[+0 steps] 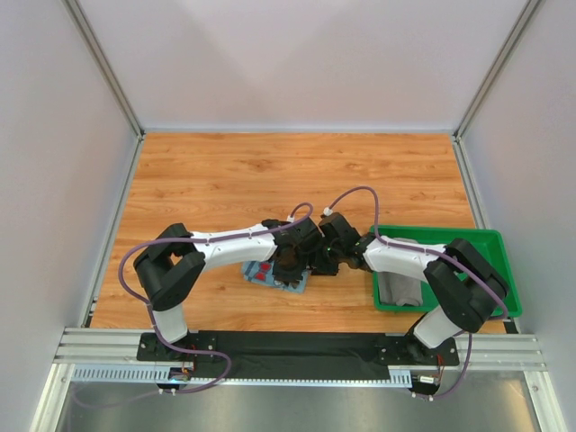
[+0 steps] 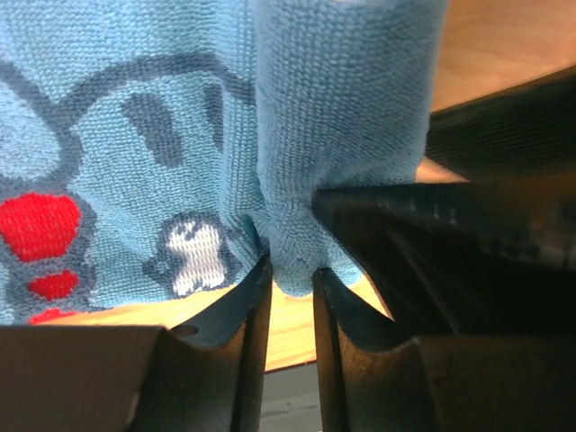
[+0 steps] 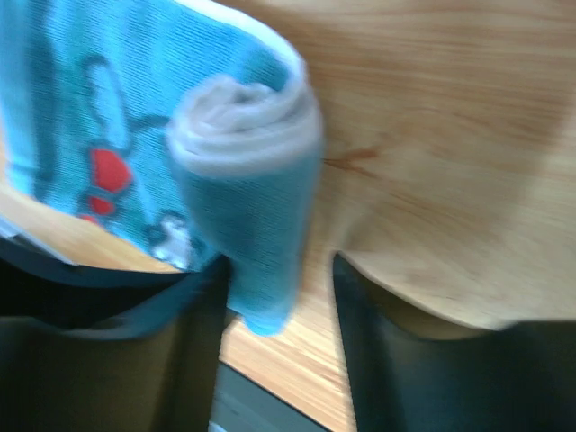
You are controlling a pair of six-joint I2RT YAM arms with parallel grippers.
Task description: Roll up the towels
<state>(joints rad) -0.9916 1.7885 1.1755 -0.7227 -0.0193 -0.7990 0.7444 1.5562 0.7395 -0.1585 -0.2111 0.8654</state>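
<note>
The light blue towel (image 1: 268, 274) with grey figures and red marks lies on the wooden table near the front, partly rolled at its right end. My left gripper (image 1: 292, 261) is over that end. In the left wrist view my left gripper (image 2: 288, 270) is shut on a fold of the blue towel (image 2: 135, 135). My right gripper (image 1: 328, 258) is right beside it. In the blurred right wrist view it (image 3: 281, 270) is open around the rolled end (image 3: 245, 135), whose white inner layers show; its left finger touches the roll and its right finger stands apart. A grey towel (image 1: 400, 288) lies in the green tray.
The green plastic tray (image 1: 490, 245) sits at the right front, under the right arm. White walls with metal posts enclose the wooden table (image 1: 270, 171). A black strip and metal rail (image 1: 297, 346) run along the near edge.
</note>
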